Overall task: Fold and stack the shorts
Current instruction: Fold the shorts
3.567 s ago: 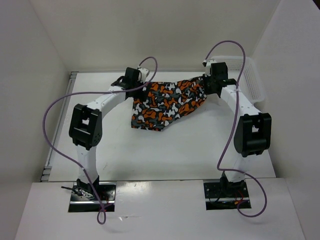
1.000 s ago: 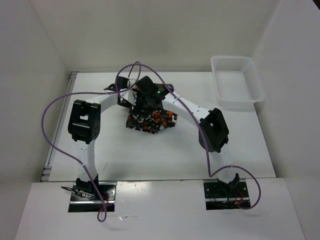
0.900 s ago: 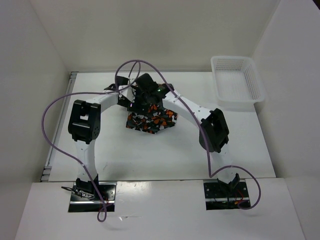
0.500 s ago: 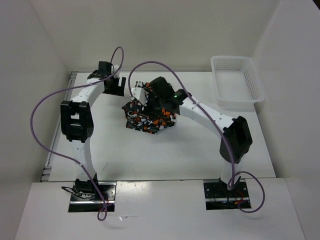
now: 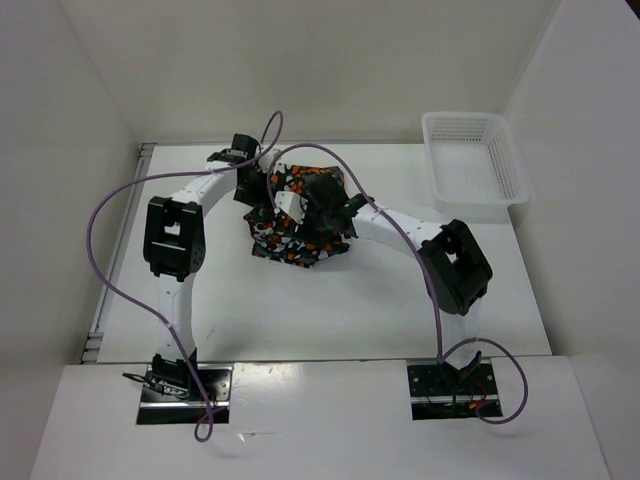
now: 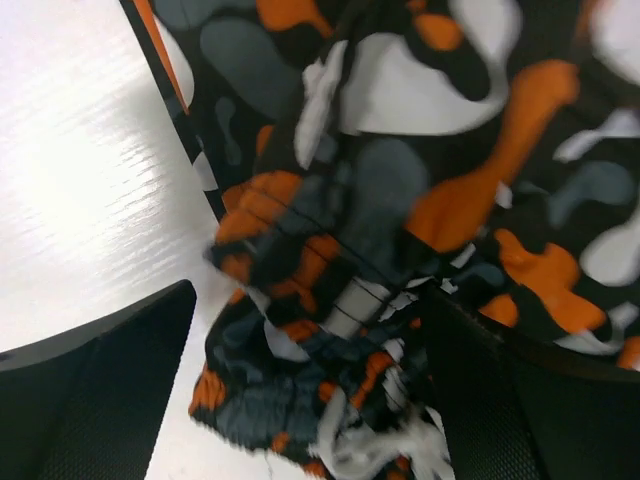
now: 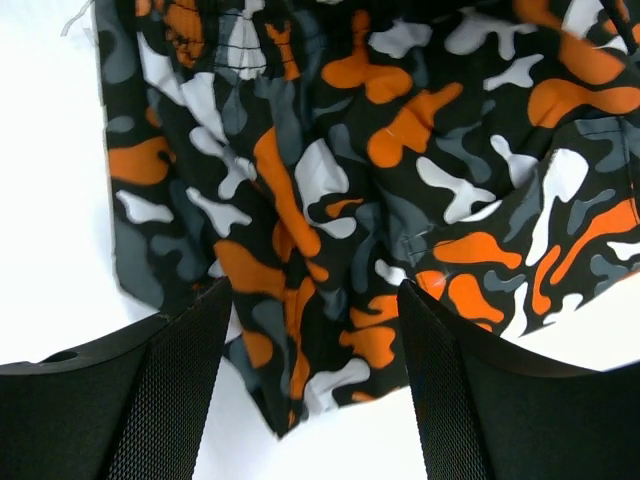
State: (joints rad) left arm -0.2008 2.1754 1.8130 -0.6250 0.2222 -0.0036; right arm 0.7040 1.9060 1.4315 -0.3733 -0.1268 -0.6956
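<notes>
The shorts [image 5: 285,240] lie bunched and partly folded on the white table, left of centre, patterned in orange, black, grey and white. From the left, my left gripper [image 5: 260,192] reaches over their far left edge. In the left wrist view its jaws [image 6: 310,400] stand wide apart, with crumpled fabric [image 6: 400,200] and a white drawstring between the fingers [image 6: 90,390]. My right gripper [image 5: 302,212] hovers over the middle of the pile. Its jaws [image 7: 310,390] are open too, straddling a folded corner of the shorts [image 7: 330,230] just below them.
A white plastic mesh basket [image 5: 475,165] stands at the back right of the table [image 5: 400,310]. White walls close in the table on three sides. Purple cables loop above both arms.
The left arm swung out to the left, then came back onto the shorts with its jaws wide open. The right arm moved left and down over the shorts. The shorts went from a flat fold to a rumpled heap.
</notes>
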